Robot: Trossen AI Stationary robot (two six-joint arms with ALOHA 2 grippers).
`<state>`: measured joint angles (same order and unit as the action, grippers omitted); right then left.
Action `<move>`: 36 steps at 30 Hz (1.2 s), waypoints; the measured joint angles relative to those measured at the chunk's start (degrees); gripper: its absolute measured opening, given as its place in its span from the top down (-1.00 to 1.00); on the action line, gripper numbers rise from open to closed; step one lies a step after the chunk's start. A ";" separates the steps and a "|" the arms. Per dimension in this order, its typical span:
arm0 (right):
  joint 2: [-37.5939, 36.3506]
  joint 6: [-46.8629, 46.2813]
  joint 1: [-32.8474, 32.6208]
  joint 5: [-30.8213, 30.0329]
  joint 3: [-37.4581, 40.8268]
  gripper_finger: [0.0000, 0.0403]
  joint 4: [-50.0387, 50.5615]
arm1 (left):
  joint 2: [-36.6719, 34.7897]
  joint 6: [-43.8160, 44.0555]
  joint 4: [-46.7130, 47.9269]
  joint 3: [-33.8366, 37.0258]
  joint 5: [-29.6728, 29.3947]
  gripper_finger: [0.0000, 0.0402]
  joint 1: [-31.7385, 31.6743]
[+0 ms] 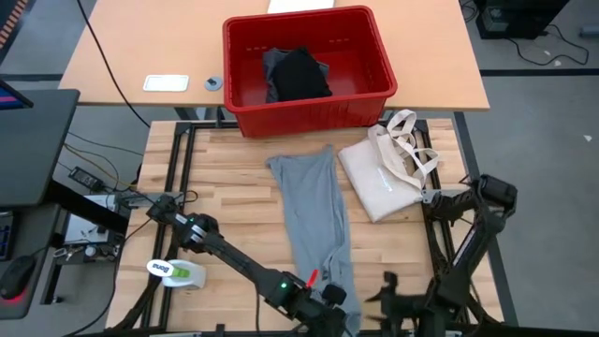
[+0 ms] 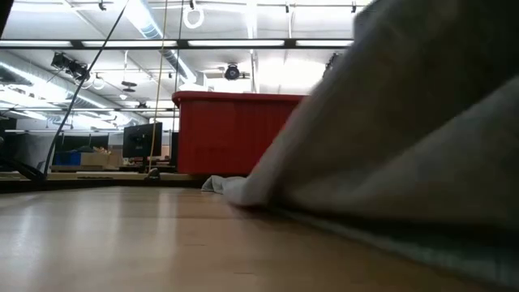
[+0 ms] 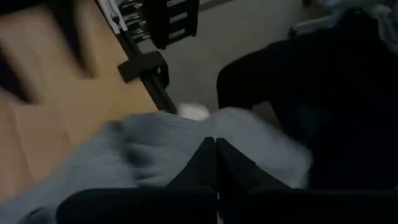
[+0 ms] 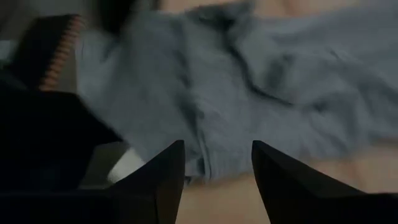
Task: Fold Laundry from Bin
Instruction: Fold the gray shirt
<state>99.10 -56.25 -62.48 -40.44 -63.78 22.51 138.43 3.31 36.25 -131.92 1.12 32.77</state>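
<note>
Stretched as 1 long strip down the middle of the high view: the light grey soft cotton T-shirt, long axis running from just below the large red rectangular plastic bin at upper centre toward the bottom edge of the pale wooden worktop. At that bottom end, lower centre, the left gripper, fingers pressed fully together and seemingly pinching the grey hem, though the cloth between them hidden. Just to its right, at the lower right of centre, the right gripper, fingers standing apart and gripping nothing, grey fabric lying directly ahead of them. Both arms at the same near end, the left the closer. Count: 1 grey T-shirt on the worktop, 1 crumpled black cloth garment inside the bin, 1 cream canvas tote bag at right of the shirt, 2 arms.
</note>
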 joint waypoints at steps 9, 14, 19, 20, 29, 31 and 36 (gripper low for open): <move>11.52 18.67 0.67 -5.05 -4.17 0.15 -11.22 | 1.00 3.51 3.16 0.15 0.72 0.97 -0.17; 16.18 26.74 -0.57 -2.86 -9.58 0.16 -11.52 | 1.61 5.38 2.57 0.17 2.83 0.95 0.40; 21.52 28.89 -0.90 1.24 -14.98 0.16 -10.13 | 1.90 6.33 3.68 0.20 -0.44 0.96 0.56; 22.11 28.86 -0.90 1.45 -16.13 0.15 -9.54 | 1.90 6.40 3.82 0.20 -0.74 0.97 0.46; 22.95 21.66 -1.12 -1.05 -25.92 0.09 11.65 | -2.36 7.91 7.84 0.22 -13.59 0.99 -0.91; 22.63 18.27 -1.30 -3.57 -27.37 0.09 15.98 | -3.84 8.23 9.37 0.18 -15.74 0.99 -1.29; 22.58 7.52 -0.84 -6.39 -27.77 0.09 23.51 | -6.22 11.08 17.53 0.15 -19.75 0.99 -2.89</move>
<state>121.69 -48.73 -63.32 -46.83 -91.55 46.02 132.22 14.38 53.78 -131.76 -18.63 29.88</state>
